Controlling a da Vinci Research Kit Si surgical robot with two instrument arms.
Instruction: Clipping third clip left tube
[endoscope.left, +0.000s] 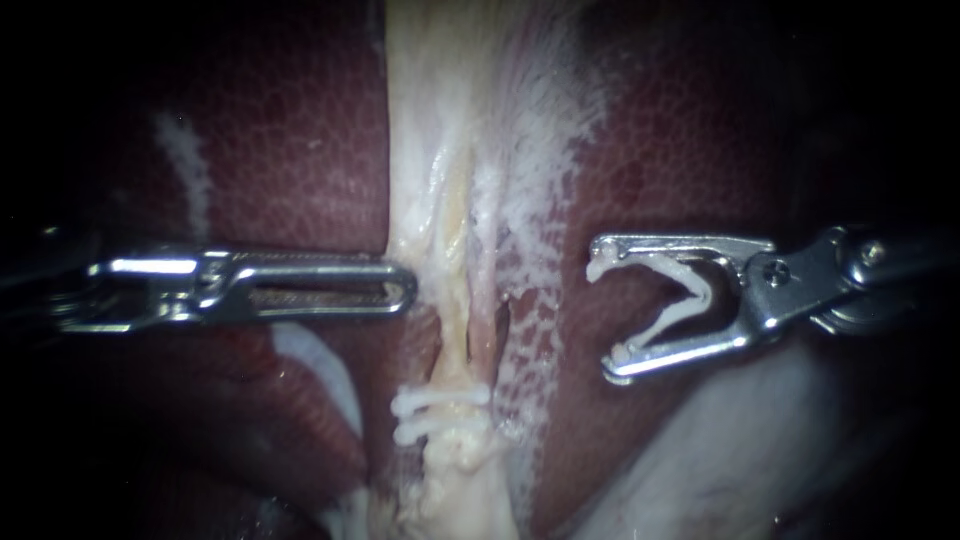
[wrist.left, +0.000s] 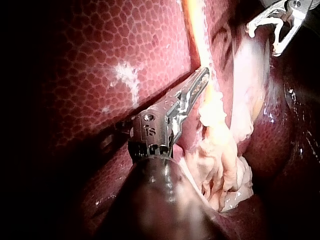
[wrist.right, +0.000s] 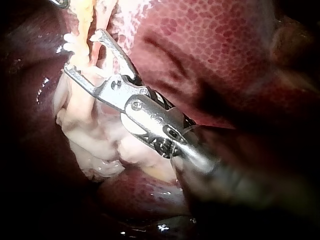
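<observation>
Left tube (endoscope.left: 455, 215), bearing two clips (endoscope.left: 440, 412), is apparently steadied by the left instrument (endoscope.left: 406, 287), jaws together on tissue at its edge. The right instrument (endoscope.left: 608, 312), jaws spread yet seated on an open clip (endoscope.left: 706, 297), is held apart, level with the bare stretch.

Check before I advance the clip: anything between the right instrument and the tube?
Nothing solid shows. Only white film over the liver lies between the right instrument, with its clip, and the tube. The left instrument is on the tube's far side.

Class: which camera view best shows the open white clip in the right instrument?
The endoscope view: the open clip lies side-on, both legs visible. The left wrist view shows it small and far off; the right wrist view barely shows it.
</observation>
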